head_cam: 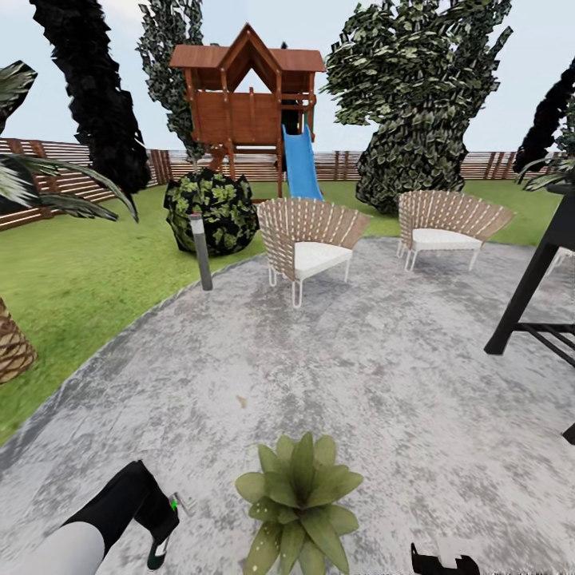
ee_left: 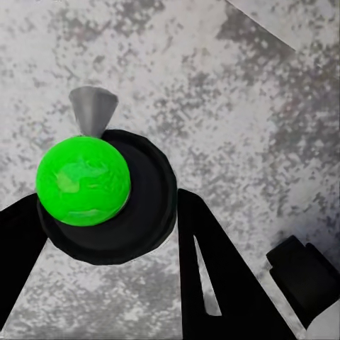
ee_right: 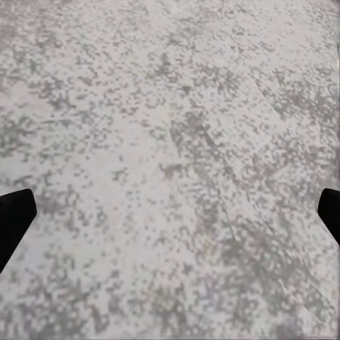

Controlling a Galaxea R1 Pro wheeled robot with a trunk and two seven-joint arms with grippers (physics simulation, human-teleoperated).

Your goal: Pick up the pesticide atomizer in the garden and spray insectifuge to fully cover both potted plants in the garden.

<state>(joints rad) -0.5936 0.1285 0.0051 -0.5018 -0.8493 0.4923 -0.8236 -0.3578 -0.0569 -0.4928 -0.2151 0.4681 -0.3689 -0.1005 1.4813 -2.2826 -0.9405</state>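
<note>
Grey mottled stone patio [head_cam: 343, 375], round-edged, bordered at left and far by green lawn [head_cam: 88, 271] and a brown slatted fence [head_cam: 48, 172]; on it, two wicker chairs [head_cam: 310, 239] with white cushions, a short bollard lamp [head_cam: 200, 250] at the paving edge, a black stand [head_cam: 535, 287] at right; beyond, a wooden playhouse [head_cam: 247, 96] with blue slide [head_cam: 302, 164], dark trees and a round shrub [head_cam: 212, 210]. Near centre: one potted plant [head_cam: 299, 499], a rosette of broad green leaves, pot hidden under the foliage. Left end effector [head_cam: 164, 519], near left of the plant, pinching the pesticide atomizer [ee_left: 85, 180]; the wrist view has its green cap and grey nozzle between the black fingers [ee_left: 212, 269]. Right end effector [head_cam: 443, 561], near right at the frame edge, spread wide with nothing between its tips. Risks, as judged: nozzle appears aimed at bare paving, so spray could miss the leaves; the grip looks off-centre, so the sprayer could twist or slip; the arm swinging right could brush the foliage. Second plant unlocated.
</note>
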